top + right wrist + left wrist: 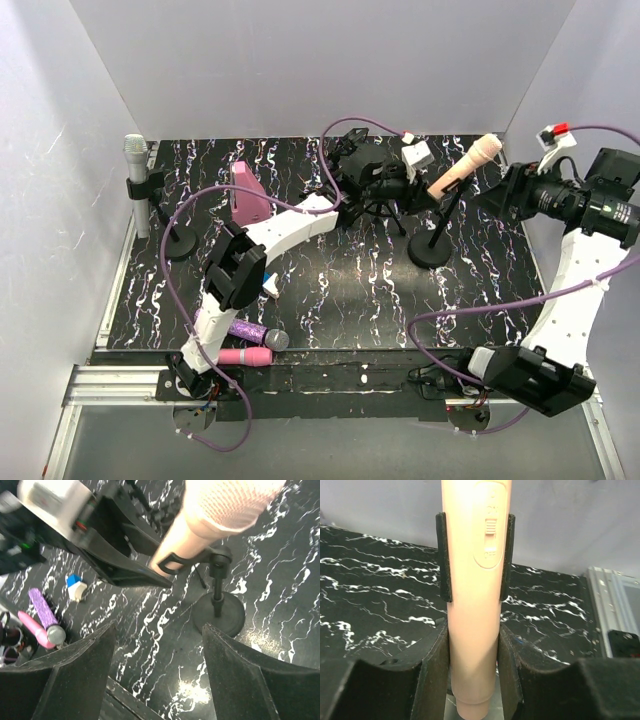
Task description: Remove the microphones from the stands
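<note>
The peach microphone (465,165) leans in the clip of a black stand (430,250) at the back right of the marbled mat. My left gripper (418,190) is shut on the microphone's lower handle. In the left wrist view both fingers press the handle (472,605) just below the stand's clip (444,560). My right gripper (510,190) hovers open to the right of the mesh head, holding nothing. In the right wrist view the head (230,500), the clip (172,562) and the round base (218,612) lie beyond my open right gripper (157,630).
A silver microphone (135,160) stands clipped in a second stand (180,243) at the far left. A purple microphone (255,333) and a pink one (240,356) lie at the front left. A pink block (248,195) and a small blue-and-white piece (272,285) are nearby.
</note>
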